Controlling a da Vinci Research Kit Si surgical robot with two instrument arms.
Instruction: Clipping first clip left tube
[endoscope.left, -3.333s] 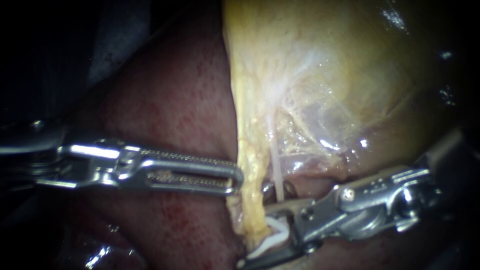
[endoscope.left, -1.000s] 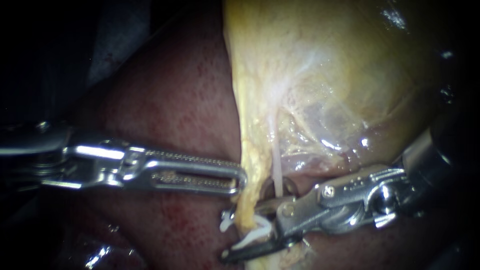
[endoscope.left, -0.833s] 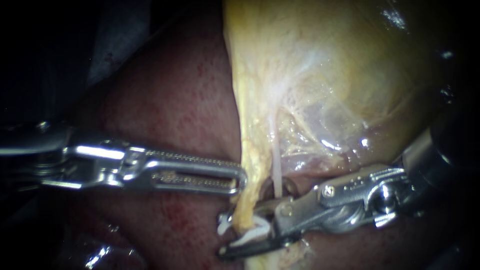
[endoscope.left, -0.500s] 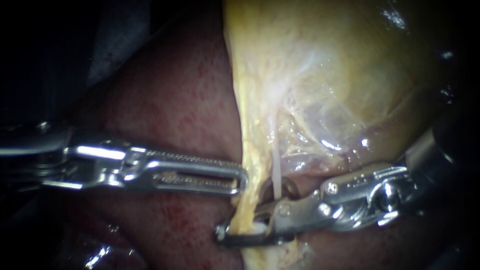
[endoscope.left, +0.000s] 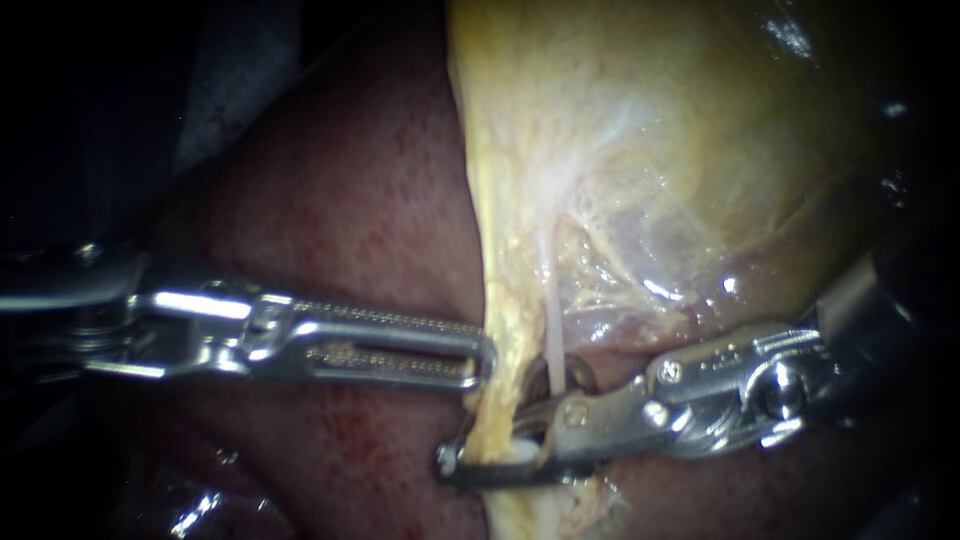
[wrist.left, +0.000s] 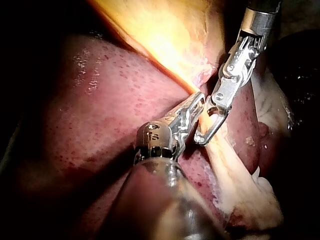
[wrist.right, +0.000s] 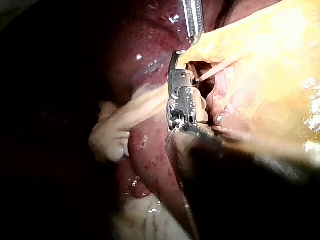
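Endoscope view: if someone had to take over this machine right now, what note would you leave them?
The left instrument: tool shut, tip touching the left tube from the liver side.
The right instrument: tool still open, holding the white clip, which sits around the left tube, below the gallbladder.
Done: the clip is across the tube but not yet squeezed shut.
Left to do: close the right tool to squeeze the clip shut, open it, back it away, and check that the clip holds on the tube.
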